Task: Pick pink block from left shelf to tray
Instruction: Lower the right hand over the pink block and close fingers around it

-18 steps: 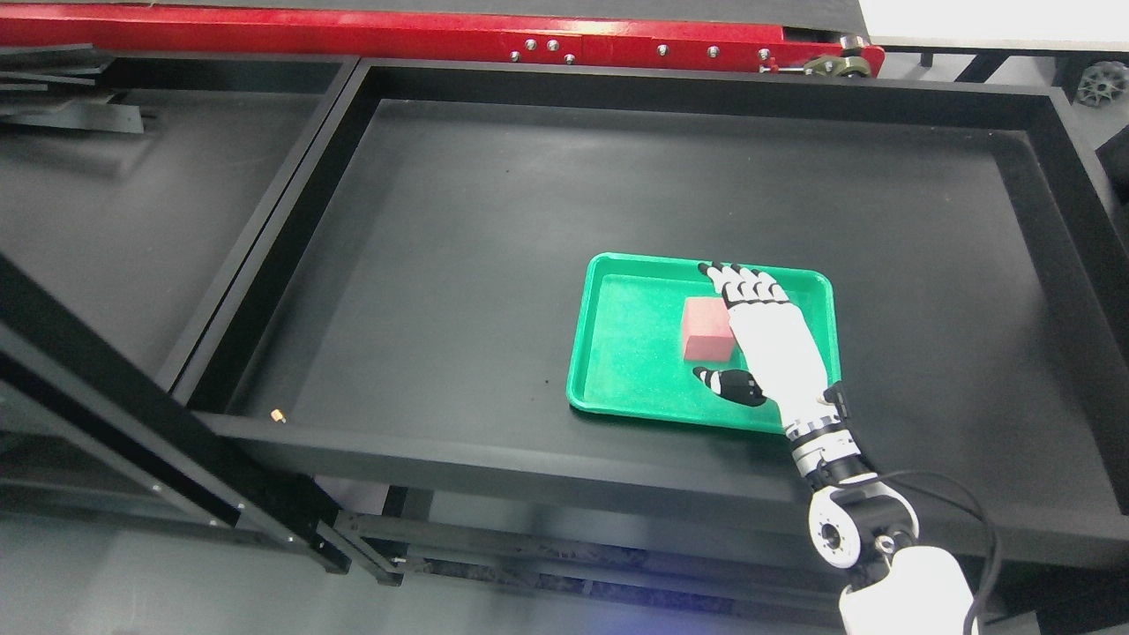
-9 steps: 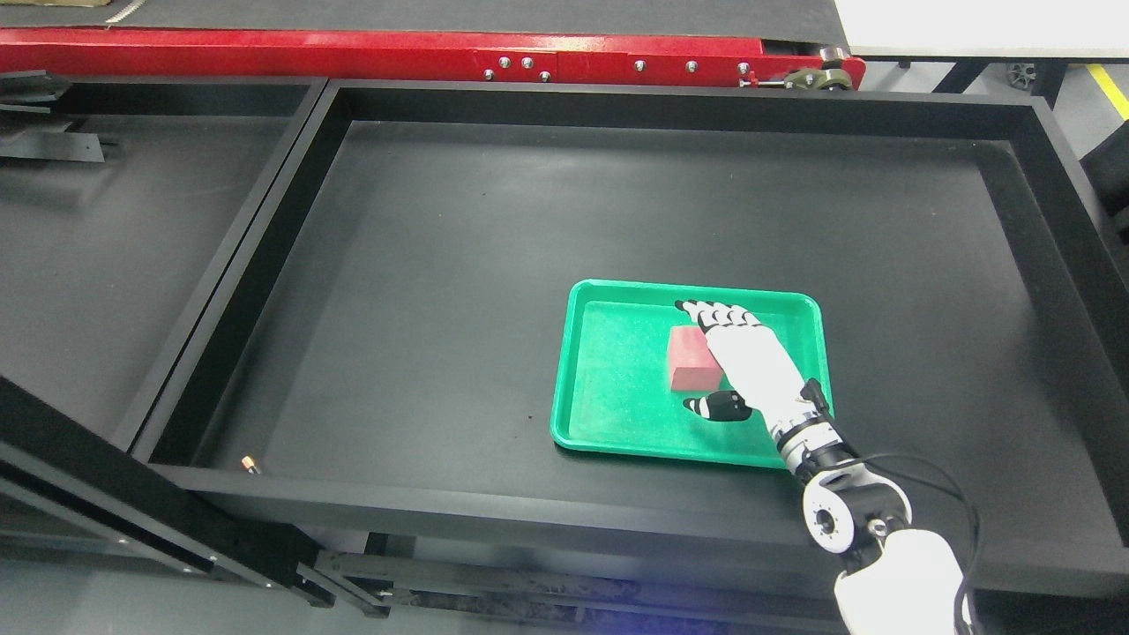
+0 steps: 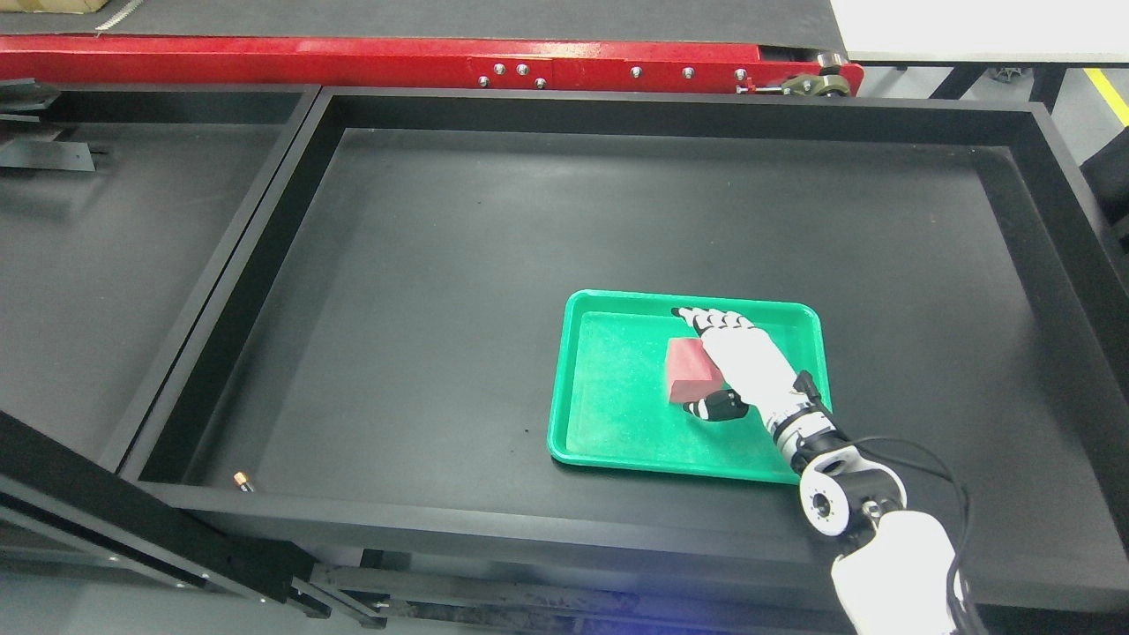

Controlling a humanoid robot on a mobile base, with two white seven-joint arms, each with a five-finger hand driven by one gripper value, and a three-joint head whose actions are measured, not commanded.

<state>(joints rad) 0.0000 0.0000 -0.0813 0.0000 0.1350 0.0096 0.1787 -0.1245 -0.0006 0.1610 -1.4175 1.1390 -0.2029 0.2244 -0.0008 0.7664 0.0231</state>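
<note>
The pink block lies inside the green tray, right of its middle, and looks tipped with one edge raised. My right hand reaches in from the lower right and covers the block's right side. Its fingers stretch over the top and past the far edge, and the black thumb presses against the block's near end. The hand hides the right part of the block. My left hand is out of sight.
The tray rests on the floor of a large black shelf bin with raised walls. A second black compartment lies to the left. A red beam runs along the back. A small orange object sits in the near left corner.
The camera has shifted, moving the whole picture down and left. The thumb has closed from clear of the block onto its near end, and the block now looks tilted.
</note>
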